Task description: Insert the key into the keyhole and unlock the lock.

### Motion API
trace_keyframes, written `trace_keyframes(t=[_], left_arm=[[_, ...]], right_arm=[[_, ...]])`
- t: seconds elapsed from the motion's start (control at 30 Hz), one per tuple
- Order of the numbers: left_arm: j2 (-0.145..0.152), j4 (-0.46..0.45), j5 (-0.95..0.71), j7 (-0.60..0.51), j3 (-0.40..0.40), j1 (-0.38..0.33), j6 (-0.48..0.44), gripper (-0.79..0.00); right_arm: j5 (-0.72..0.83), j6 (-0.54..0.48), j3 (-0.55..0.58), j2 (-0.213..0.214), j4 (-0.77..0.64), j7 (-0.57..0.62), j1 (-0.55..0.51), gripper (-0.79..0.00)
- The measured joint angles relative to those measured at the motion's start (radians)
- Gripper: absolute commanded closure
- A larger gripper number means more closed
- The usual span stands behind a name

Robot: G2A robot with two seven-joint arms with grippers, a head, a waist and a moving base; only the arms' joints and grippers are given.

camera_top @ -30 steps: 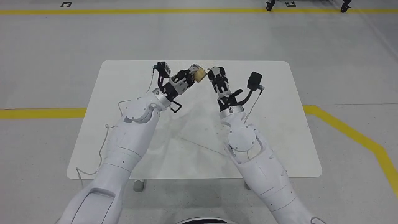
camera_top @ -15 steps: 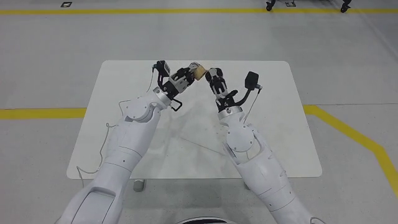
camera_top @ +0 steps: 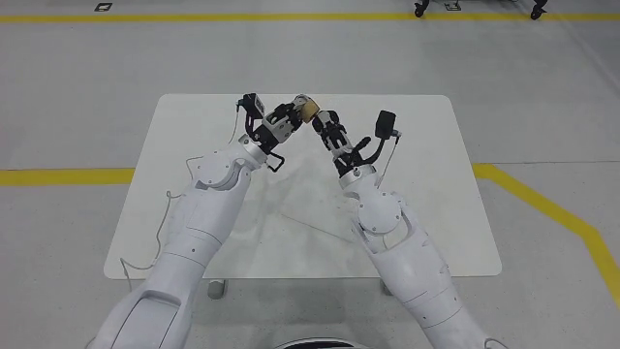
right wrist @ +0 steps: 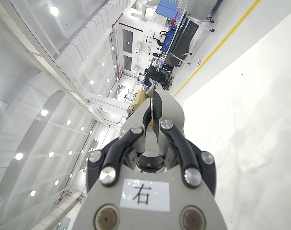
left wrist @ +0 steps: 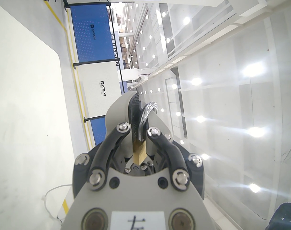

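1. The left gripper (left wrist: pixel 142 118) was clamped on the lock (left wrist: pixel 139 152). Its jaws pinched the flat brass body, and the steel shackle (left wrist: pixel 148 110) lay between the fingers on the wrist camera's side. It held the lock in the air above the far part of the table (camera_top: pixel 426 213).
2. The right gripper (right wrist: pixel 152 101) was closed on the key (right wrist: pixel 150 111), a thin metal piece seen edge-on between the pads. The key pointed towards the lock's brass body just beyond it.
3. From the top view, the two grippers were very near each other with the lock between them. We could not tell whether the key's tip had reached the keyhole.
4. We judged the lock small, dense and rigid, with smooth faces. Pushed by the key, it could slide or pivot in the pads. The sound hold was across its two broad faces, leaving the keyhole end free.
5. We judged the key light, stiff and thin. It would likely twist between the pads once turned. The flat head was the place to grip it, laid flush against the pads with the blade clear.
6. Neither piece looked fragile. A skewed entry seemed to us likelier to jam or shift the key than to break anything.
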Motion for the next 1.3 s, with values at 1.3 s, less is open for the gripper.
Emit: trace_keyframes(t=[1.3], left_arm=[[0.007, 0.133, -0.131, -0.209, 0.007, -0.079, 0.245, 0.0]], right_arm=[[-0.004, -0.053, 0.043, 0.002, -0.019, -0.028, -0.03, 0.0]])
